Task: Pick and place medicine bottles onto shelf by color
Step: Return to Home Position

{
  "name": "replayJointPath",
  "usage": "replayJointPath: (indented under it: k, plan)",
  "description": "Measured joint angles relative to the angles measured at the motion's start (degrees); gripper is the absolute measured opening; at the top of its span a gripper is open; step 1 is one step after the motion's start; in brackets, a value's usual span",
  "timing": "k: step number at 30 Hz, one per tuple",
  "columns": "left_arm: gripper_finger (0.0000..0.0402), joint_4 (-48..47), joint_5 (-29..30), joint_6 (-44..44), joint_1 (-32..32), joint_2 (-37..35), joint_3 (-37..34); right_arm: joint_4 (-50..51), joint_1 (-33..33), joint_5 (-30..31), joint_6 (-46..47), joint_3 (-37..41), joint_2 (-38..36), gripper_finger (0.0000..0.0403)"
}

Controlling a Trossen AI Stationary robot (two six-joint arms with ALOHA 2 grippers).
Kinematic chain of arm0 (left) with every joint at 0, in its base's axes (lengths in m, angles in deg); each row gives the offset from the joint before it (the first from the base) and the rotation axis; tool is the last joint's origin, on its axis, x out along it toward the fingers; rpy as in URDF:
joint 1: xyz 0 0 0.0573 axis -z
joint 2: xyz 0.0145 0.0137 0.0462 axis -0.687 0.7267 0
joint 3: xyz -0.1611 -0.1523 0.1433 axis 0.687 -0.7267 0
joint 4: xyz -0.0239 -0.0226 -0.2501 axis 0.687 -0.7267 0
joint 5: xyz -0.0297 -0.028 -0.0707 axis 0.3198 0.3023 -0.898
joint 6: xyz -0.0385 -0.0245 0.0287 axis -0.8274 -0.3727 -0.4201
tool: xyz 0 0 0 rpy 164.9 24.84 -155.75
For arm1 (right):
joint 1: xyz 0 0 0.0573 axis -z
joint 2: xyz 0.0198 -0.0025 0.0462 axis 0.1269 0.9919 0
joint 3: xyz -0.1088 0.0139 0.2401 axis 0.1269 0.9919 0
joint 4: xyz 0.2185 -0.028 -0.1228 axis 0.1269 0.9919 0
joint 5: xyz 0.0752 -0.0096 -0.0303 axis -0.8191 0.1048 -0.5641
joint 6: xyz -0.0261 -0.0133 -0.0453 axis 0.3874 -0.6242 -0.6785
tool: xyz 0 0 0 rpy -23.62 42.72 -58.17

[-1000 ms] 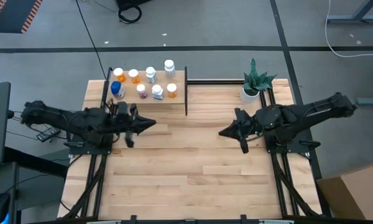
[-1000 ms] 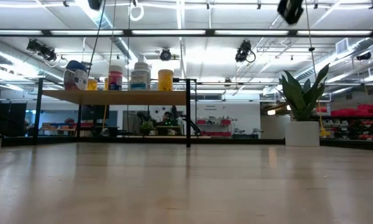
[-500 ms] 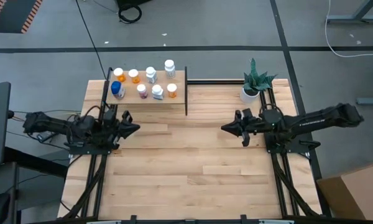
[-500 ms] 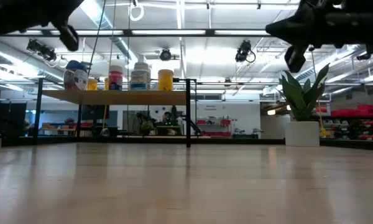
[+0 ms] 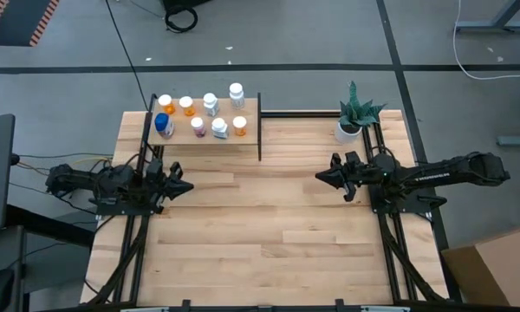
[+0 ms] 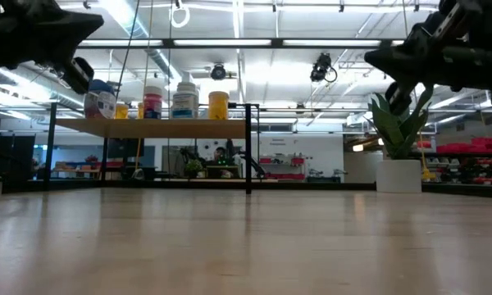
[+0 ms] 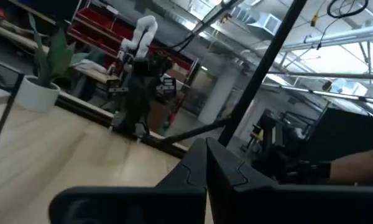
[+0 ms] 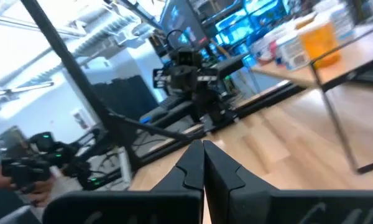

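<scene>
Eight small round, mostly white-capped medicine bottles [image 5: 210, 103] stand upright on the raised light-wood shelf on a thin black metal frame [image 5: 250, 113], which is at the table's far edge, left of centre. Far row: two orange bottles at the left end, then two white ones. Near row: a wide blue bottle [image 5: 163, 125] at the left end, a pink-bodied one, a white-bodied one, and an orange bottle at the right end. In the low view the wide blue bottle [image 6: 101, 100] is at the shelf's [image 6: 156, 127] left end and an orange one is by the right post.

The left gripper [image 5: 189, 185] is off the shelf, on its near side, over the left part of the large wooden plank tabletop [image 5: 269, 243]. It is raised clear of the wood and points toward table centre. Its fingers [image 7: 196, 171] are pressed together with nothing between them.

The right gripper [image 5: 319, 178] is over the right part of the table, also raised, facing the left one and well apart from it. Its fingers [image 8: 193, 165] are together and empty.

A white pot with a green spiky plant [image 5: 350, 130] stands at the far right, just beyond the right arm.
</scene>
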Motion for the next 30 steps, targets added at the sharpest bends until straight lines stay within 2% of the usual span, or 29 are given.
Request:
replayJointPath:
  k: [2,4,10,17,24,30]
  plan:
    - [0.0001,-1.74,0.08,2.12,-0.02,-1.69,0.00,0.00,1.08,-0.02,-1.74,0.00,-0.08,0.0004]
    - [0.0002,-1.64,0.21,8.00,0.00,-2.52,0.00,0.23,1.45,-0.05,-3.84,0.01,-0.01,0.0005]
    - [0.0023,-4.20,1.75,16.13,0.00,-1.96,0.02,0.23,1.35,-0.98,-4.51,-0.84,0.01,0.0016]
    - [0.0034,-4.31,1.76,16.51,0.00,-1.98,0.02,0.20,1.35,-0.79,-3.81,-4.88,0.04,0.0019]
    - [0.0025,-4.52,1.77,16.48,0.00,-1.98,0.02,-0.05,1.47,-0.82,-3.73,-14.77,-0.01,0.0021]
    - [0.0027,-5.61,1.75,16.51,0.00,-1.98,0.02,-3.63,1.21,0.70,-3.70,-19.78,-3.58,0.0021]
